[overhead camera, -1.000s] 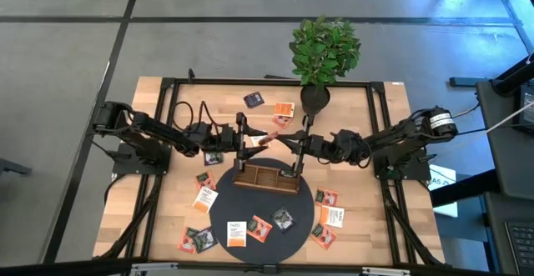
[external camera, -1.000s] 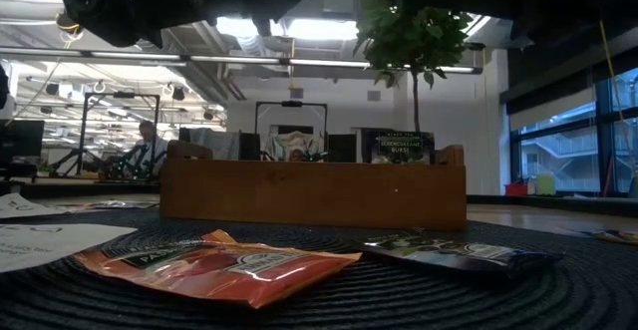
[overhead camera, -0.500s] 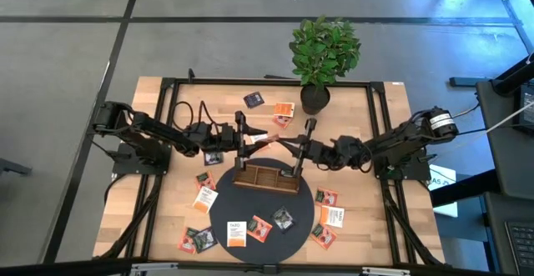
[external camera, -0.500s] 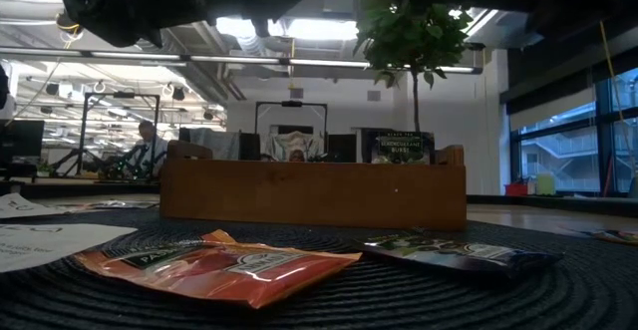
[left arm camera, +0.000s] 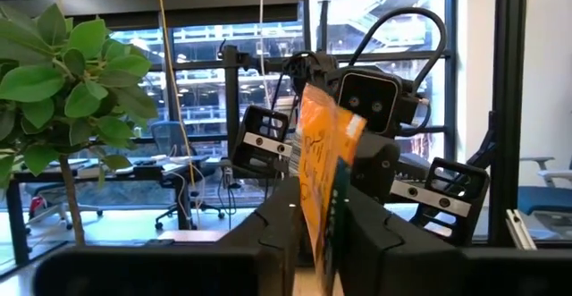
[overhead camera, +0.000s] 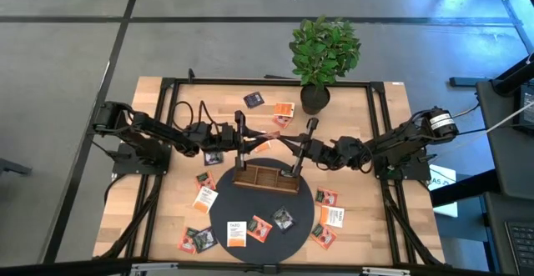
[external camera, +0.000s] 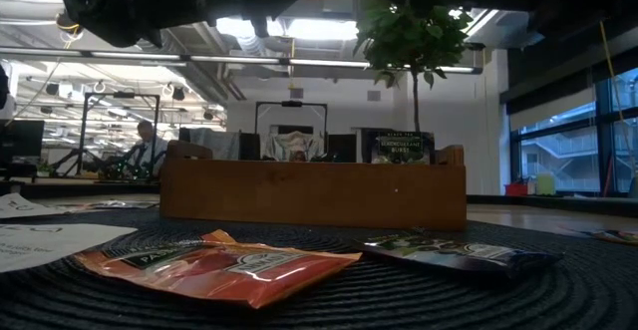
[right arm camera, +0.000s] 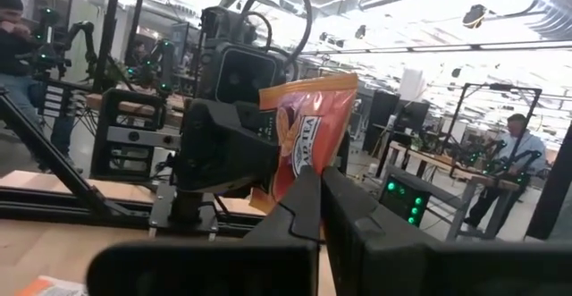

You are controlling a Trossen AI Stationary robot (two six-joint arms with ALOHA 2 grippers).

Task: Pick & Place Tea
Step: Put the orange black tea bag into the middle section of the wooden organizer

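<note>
Holding one orange tea sachet [left arm camera: 323, 184] between both pincers, above the wooden tray [overhead camera: 265, 178].
Left pincer [left arm camera: 320, 233] and right pincer [right arm camera: 315, 198] each pinch the sachet, meeting just behind the tray; other sachets lie around the tray on the table [overhead camera: 175, 201].

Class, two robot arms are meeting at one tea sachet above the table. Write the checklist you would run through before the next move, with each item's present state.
1. Orange flat tea sachet sits between the right gripper's fingers: ok.
2. Left gripper is at the same sachet: ok.
3. Left gripper's hold is firm enough for the right to let go: cannot tell.
4. Sachet hangs over the brown wooden compartment tray: not ok; in the high view it shows beyond the tray's far side.
5. Tray compartment free to receive it: cannot tell.
</note>
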